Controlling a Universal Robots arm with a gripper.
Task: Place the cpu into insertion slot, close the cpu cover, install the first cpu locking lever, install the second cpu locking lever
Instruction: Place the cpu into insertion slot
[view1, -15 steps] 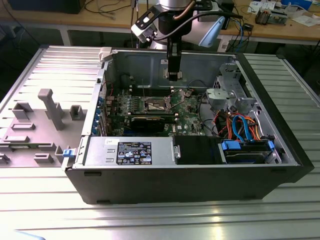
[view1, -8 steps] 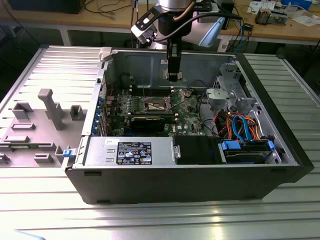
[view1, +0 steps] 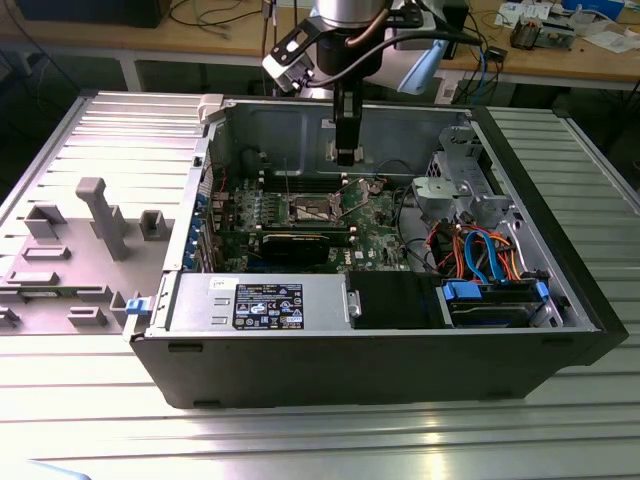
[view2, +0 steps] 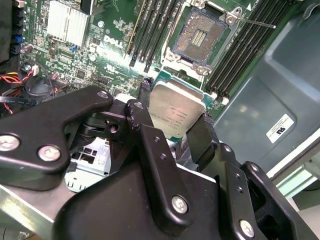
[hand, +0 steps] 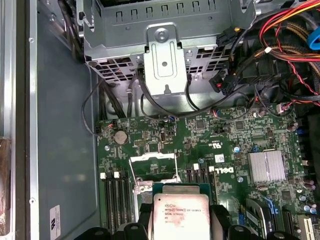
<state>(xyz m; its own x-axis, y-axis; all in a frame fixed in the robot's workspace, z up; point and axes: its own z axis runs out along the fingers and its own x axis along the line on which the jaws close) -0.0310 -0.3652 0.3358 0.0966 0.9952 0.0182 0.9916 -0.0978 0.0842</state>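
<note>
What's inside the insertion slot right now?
Nothing: in the second wrist view the insertion slot shows its bare dark centre and contacts. The cpu is held clear of it in the pincer. In the first wrist view the cpu covers part of the slot.

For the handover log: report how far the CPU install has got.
Done: nothing seated; the insertion slot lies bare, its dark centre exposed. In hand: the gripper is shut on the cpu, held above the motherboard near the slot. Left: seating the cpu, closing the cpu cover, and latching both levers; one lever juts out free.
</note>
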